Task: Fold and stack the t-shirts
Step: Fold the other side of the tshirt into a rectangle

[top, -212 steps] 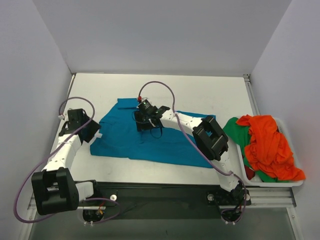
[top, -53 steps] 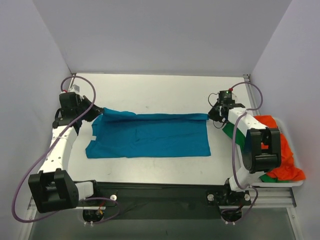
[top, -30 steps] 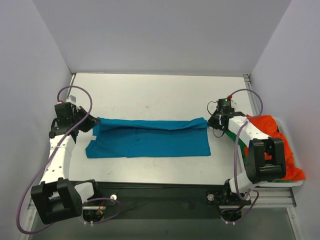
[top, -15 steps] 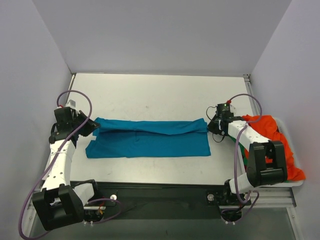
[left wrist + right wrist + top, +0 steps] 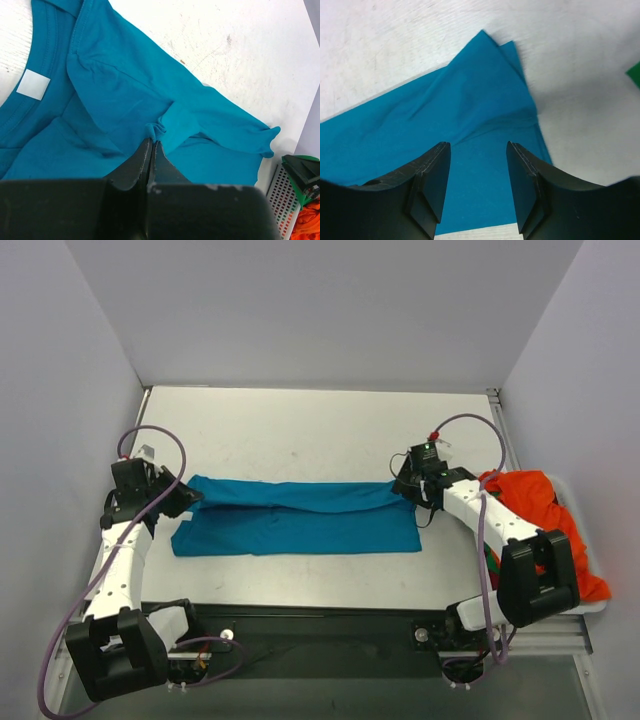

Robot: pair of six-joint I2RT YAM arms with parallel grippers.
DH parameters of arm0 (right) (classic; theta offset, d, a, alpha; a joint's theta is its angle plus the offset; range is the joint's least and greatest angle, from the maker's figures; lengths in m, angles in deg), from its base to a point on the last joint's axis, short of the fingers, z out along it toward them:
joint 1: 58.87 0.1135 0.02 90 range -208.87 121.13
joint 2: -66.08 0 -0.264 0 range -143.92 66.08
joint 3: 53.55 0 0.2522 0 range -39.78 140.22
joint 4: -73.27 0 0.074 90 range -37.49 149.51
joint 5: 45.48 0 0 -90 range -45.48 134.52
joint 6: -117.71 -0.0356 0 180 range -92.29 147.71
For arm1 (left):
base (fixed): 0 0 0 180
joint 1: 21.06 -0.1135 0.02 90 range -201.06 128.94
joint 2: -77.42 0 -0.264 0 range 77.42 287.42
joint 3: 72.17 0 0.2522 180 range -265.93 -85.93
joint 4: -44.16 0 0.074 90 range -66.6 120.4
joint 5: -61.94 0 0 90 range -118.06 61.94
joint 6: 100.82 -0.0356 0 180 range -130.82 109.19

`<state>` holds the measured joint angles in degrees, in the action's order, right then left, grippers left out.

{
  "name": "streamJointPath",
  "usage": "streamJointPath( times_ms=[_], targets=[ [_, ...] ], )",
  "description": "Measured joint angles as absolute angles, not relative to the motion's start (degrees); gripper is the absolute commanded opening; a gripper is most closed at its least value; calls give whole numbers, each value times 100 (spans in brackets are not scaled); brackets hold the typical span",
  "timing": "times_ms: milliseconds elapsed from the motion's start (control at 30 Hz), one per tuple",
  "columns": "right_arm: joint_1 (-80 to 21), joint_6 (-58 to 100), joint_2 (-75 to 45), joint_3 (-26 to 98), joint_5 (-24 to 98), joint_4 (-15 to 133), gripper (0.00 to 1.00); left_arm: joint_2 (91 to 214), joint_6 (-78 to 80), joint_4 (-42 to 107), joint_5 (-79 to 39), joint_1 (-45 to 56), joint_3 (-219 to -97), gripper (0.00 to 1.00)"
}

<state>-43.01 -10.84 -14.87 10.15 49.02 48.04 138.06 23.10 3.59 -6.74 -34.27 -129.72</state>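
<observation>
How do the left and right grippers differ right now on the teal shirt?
The left gripper has its jaws shut, pinching a bunched fold of the teal t-shirt; the right gripper has its jaws apart, gripping nothing. The left gripper is at the collar end, the right gripper at the opposite end. Both are at the shirt's far edge.

The right gripper (image 5: 477, 146) now opens and lets go of the teal-blue t-shirt (image 5: 300, 525), sits a little more to the left, and the shirt's far edge lies folded nearer.
</observation>
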Motion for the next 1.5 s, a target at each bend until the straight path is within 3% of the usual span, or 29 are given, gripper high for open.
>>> streamJointPath(
  times_ms=[167,633,1033,1500],
  targets=[
    [-4045,-1178,-1682,1102,5118,4708,56,13802,2310,361,-657,-3429,-12961,0],
    [-4648,-1790,-2422,1128,4657,4876,52,13767,2312,400,-607,-3429,-12815,0],
    [-4690,-2030,-2506,1124,4462,5056,0,13767,2312,407,-548,-3429,-12815,0],
    [-4417,-2026,-1572,781,4513,5005,0,13797,2325,453,-548,-3429,-12815,0]
  ],
)
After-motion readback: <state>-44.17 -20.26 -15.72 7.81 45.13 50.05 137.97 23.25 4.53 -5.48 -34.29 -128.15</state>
